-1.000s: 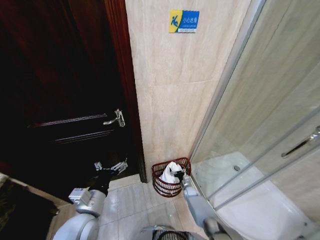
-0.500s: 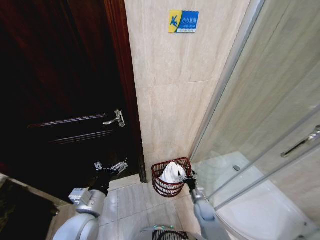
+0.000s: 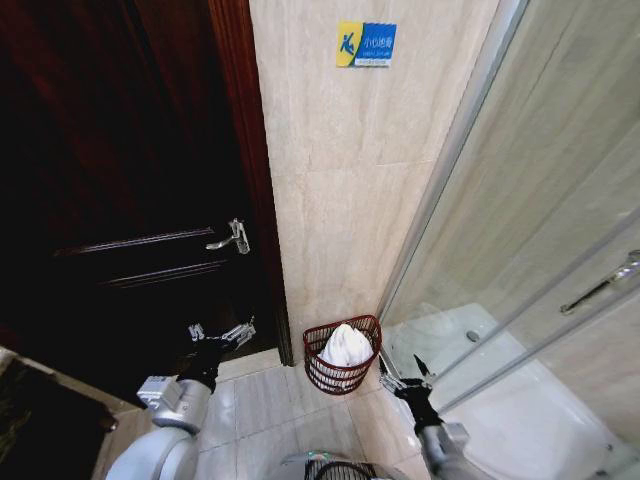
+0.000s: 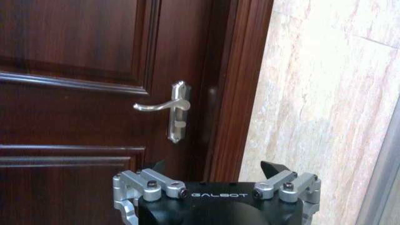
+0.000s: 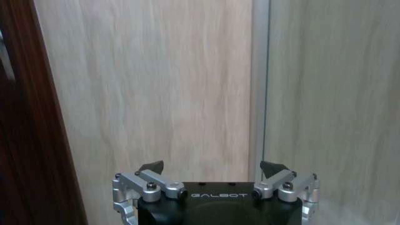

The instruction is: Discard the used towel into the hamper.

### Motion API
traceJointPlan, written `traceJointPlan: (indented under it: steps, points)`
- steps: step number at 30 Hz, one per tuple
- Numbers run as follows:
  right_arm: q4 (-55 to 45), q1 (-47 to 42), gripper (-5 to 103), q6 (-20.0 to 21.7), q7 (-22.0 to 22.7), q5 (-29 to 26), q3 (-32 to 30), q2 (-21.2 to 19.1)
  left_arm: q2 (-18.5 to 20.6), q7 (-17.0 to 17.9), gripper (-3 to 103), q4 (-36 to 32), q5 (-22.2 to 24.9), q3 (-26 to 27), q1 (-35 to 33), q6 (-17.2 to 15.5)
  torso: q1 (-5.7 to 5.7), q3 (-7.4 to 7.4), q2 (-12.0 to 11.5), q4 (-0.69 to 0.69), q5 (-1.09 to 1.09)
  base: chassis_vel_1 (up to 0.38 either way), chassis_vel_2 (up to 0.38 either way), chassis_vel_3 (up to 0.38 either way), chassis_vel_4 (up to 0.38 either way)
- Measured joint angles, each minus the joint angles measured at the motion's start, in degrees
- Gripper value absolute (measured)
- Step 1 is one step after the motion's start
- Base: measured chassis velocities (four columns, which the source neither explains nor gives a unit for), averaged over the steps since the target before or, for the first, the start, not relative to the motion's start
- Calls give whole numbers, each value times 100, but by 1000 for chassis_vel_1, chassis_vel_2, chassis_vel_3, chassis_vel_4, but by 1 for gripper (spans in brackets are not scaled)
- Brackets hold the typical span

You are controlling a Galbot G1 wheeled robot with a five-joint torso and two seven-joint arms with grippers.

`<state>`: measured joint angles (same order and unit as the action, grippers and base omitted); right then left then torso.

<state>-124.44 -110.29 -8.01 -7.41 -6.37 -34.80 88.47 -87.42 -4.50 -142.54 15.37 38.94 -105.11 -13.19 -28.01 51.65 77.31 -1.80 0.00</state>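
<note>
Dark wooden door (image 3: 120, 200) with silver lever handle (image 3: 230, 238), beige marble wall (image 3: 340, 180), glass shower enclosure (image 3: 540, 230), tiled floor (image 3: 265, 410)

The robot's right arm reaches forward low on its right side, its grey forearm ending in a black right gripper (image 3: 404, 378) with silver knuckle brackets, the two dark fingertips (image 5: 151, 166) spread wide apart with nothing between them. The left arm is bent up on the other side, a rounded grey forearm carrying the same kind of black-and-silver left gripper (image 3: 222, 333), held level. Its fingers are likewise spread and empty.
</note>
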Motion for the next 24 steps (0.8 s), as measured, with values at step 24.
traceJointPlan:
  steps: [24]
  points:
    - [-1434,-463,100,-379,525,-145,-55,-51,0,0,100,-1,0,0,0,0,0,0,0,0,0,0,0,0,0]
